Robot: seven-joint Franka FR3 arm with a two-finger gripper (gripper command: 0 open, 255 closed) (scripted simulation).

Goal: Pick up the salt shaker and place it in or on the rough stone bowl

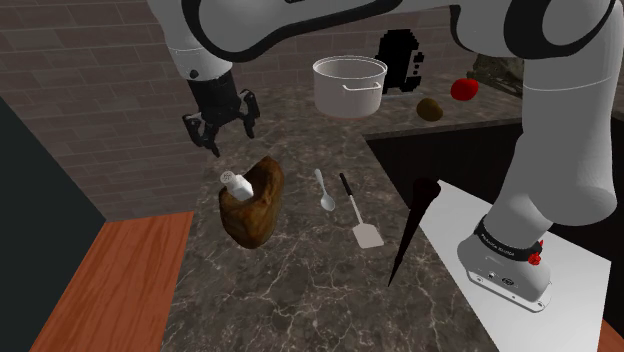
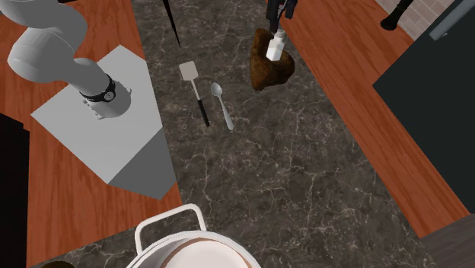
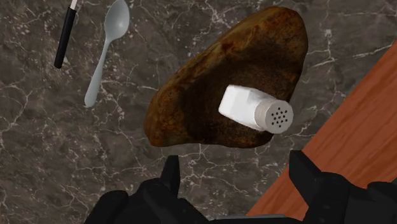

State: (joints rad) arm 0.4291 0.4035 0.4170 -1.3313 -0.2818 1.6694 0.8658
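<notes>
The salt shaker (image 3: 253,109), white with a grey perforated cap, lies tilted inside the brown rough stone bowl (image 3: 210,70). In the shoulder view the salt shaker (image 1: 237,183) leans against the bowl (image 1: 255,208) at its rim. My black gripper (image 1: 222,130) hangs open just above the bowl and shaker, touching neither. In the wrist view its fingers (image 3: 172,181) stand apart with nothing between them. From the second exterior view the shaker (image 2: 275,47) sits in the bowl (image 2: 271,68) under the gripper (image 2: 278,9).
A grey spoon (image 1: 325,190) and a black-handled spatula (image 1: 358,213) lie on the dark marble counter beside the bowl. A white pot (image 1: 349,85), a red item (image 1: 463,89) and a brown item (image 1: 431,109) stand at the back. Wood surface (image 1: 115,285) borders the counter.
</notes>
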